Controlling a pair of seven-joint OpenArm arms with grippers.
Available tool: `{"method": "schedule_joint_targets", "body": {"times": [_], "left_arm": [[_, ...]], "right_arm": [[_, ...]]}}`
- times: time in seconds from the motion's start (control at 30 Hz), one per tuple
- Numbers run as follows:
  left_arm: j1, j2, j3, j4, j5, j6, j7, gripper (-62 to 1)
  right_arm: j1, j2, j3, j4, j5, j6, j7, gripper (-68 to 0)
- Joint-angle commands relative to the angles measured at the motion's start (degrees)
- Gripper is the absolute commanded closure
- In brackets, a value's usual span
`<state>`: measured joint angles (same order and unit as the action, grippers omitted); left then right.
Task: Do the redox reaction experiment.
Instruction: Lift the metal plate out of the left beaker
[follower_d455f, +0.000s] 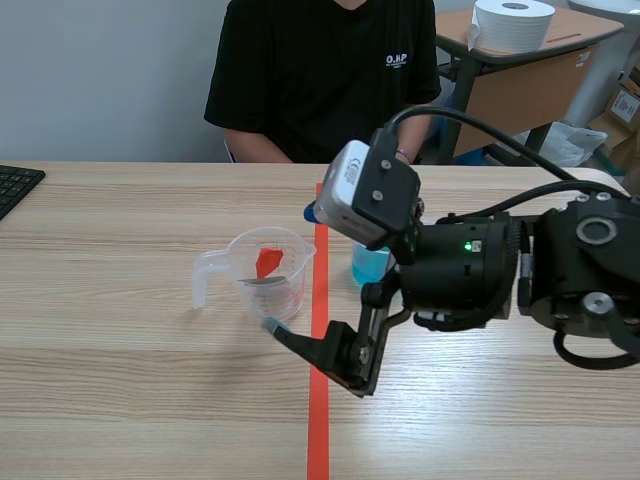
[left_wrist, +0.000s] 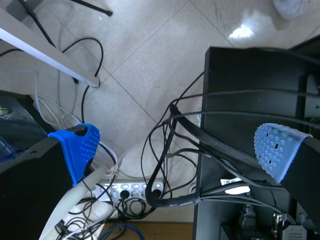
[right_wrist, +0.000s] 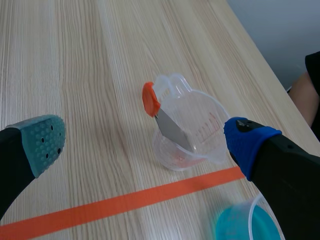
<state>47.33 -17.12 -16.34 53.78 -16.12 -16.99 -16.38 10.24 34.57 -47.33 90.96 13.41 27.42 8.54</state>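
- While the right gripper (right_wrist: 145, 145) hangs low over the table (follower_d455f: 100, 360) with its fingers spread wide and nothing between them, the clear measuring cup (right_wrist: 200, 125) stands just ahead of it, close to the blue-padded finger.
- Inside that cup leans a metal-bladed tool with an orange handle (right_wrist: 150, 98), the handle poking above the rim.
- A cup of blue liquid (follower_d455f: 368, 265) stands across the orange tape line (follower_d455f: 318, 430) from it, partly hidden behind the right arm.
- The left gripper (left_wrist: 176, 147) is off the table, fingers wide apart and holding nothing, above a floor strewn with cables (left_wrist: 165, 150).
- A person in a black shirt (follower_d455f: 320, 70) sits at the far side.
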Motion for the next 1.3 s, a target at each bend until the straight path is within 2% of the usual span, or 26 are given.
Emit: {"method": "schedule_joint_targets", "body": {"times": [0.0, 0.17, 0.33, 0.57, 0.7, 0.9, 1.27], "left_arm": [[0.0, 0.6, 0.4, 0.0, 0.4, -0.3, -0.5, -62.3], [-2.1, 1.4, 0.4, -3.3, 2.1, -0.3, -0.6, -62.3], [-3.3, 1.9, 0.4, -5.3, 2.3, -0.3, -0.5, -62.3], [-3.4, 2.0, 0.4, -5.8, 2.2, -0.3, -0.5, -62.3], [-3.4, 2.0, 0.4, -5.8, 2.2, -0.3, -0.5, -62.3], [-3.4, 2.0, 0.4, -5.8, 2.2, -0.3, -0.5, -62.3], [-3.4, 2.0, 0.4, -5.8, 2.2, -0.3, -0.5, -62.3]], "right_arm": [[1.6, -0.9, -0.2, -0.2, 0.0, -0.4, 0.9, -67.9], [4.5, -3.6, -3.0, -3.5, -1.5, -0.4, 0.9, -67.9], [6.6, -4.4, -4.2, -5.5, -1.5, -0.4, 2.3, -67.9], [8.0, -4.4, -4.2, -5.7, -3.7, -0.4, 2.1, -49.8], [8.0, -4.4, -4.2, -5.9, -5.7, -0.4, 2.1, -45.1], [8.9, -4.4, -4.2, -5.9, -5.7, -0.4, 2.1, -38.0], [10.6, -4.4, -4.2, -6.0, -5.7, -0.4, 2.0, -18.1]]}}
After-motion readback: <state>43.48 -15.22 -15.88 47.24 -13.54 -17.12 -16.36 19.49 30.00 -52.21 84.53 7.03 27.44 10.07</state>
